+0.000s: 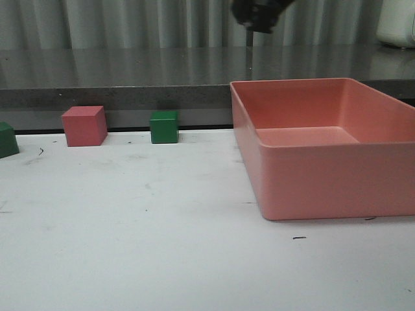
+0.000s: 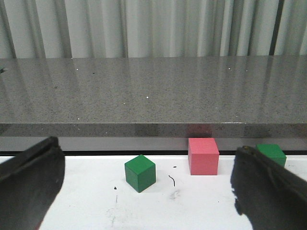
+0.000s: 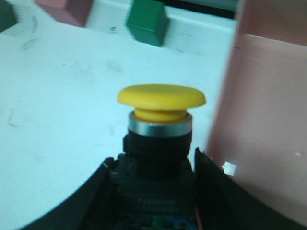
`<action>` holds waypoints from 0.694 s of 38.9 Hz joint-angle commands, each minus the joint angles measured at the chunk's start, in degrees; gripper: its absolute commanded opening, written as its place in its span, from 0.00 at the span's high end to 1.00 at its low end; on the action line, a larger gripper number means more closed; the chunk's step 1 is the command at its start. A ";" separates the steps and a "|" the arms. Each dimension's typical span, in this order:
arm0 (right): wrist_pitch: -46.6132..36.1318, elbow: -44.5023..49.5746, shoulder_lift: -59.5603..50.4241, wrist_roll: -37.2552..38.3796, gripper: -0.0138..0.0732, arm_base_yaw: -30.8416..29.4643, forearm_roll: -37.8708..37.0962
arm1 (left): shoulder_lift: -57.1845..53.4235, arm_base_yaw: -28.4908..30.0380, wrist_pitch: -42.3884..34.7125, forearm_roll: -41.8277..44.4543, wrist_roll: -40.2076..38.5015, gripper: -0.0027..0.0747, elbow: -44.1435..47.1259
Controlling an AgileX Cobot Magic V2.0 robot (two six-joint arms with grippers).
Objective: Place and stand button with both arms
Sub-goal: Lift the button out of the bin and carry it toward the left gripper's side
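The button [image 3: 161, 98] has a yellow mushroom cap, a silver ring, a black collar and a blocky black base. My right gripper [image 3: 153, 162] is shut on its base and holds it with the cap pointing away from the wrist, above the white table and beside the pink bin's wall [image 3: 268, 120]. In the front view this gripper [image 1: 259, 14] is a dark shape high at the top, over the bin's back left corner; the button cannot be made out there. My left gripper [image 2: 148, 191] is open and empty, high over the table, facing the cubes.
A large pink bin [image 1: 311, 188] fills the right of the table. A pink cube [image 1: 84, 126], a green cube [image 1: 164, 127] and another green cube [image 1: 6, 139] stand along the back edge, below a grey stone ledge [image 1: 130, 71].
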 commanded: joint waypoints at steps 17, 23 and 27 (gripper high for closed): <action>1.82 -18.29 18.25 8.65 0.51 20.77 -0.38 | 0.66 0.06 -4.48 0.07 -0.62 0.10 -2.12; 4.13 -19.78 22.57 16.14 0.51 20.71 -9.29 | 0.66 0.06 -4.48 0.07 -0.62 0.10 -2.12; 5.17 -19.78 24.49 21.74 0.51 20.71 -14.38 | 0.66 0.06 -4.48 0.07 -0.62 0.10 -2.12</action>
